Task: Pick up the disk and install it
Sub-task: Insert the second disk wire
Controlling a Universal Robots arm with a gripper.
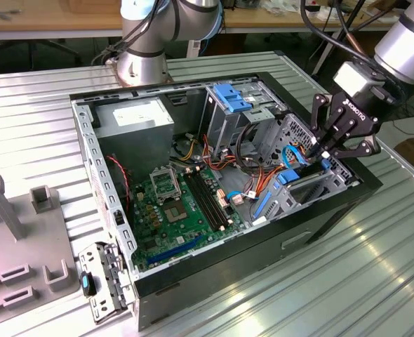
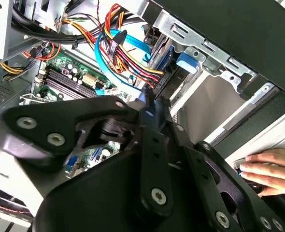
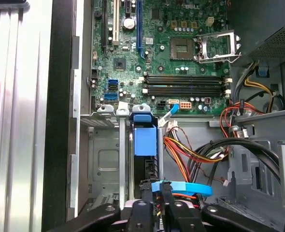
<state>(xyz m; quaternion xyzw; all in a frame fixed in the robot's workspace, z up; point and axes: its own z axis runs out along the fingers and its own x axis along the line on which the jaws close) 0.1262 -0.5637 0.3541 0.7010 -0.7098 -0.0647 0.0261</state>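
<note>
Gripper (image 1: 324,149): fingers nearly closed on a thin blue part at the drive bay.
Disk (image 3: 145,140): seated upright in the metal bay (image 3: 104,154), blue rail visible.
Computer case (image 1: 214,267): open, lying on the ribbed surface (image 1: 347,281).

The light is bright and even. The ribbed metal table (image 1: 375,232) shines with white glare beside the computer case (image 1: 221,182). In the second wrist view the gripper (image 2: 154,104) looks dark and blurry, while the motherboard (image 3: 162,53) looks sharp.
</note>
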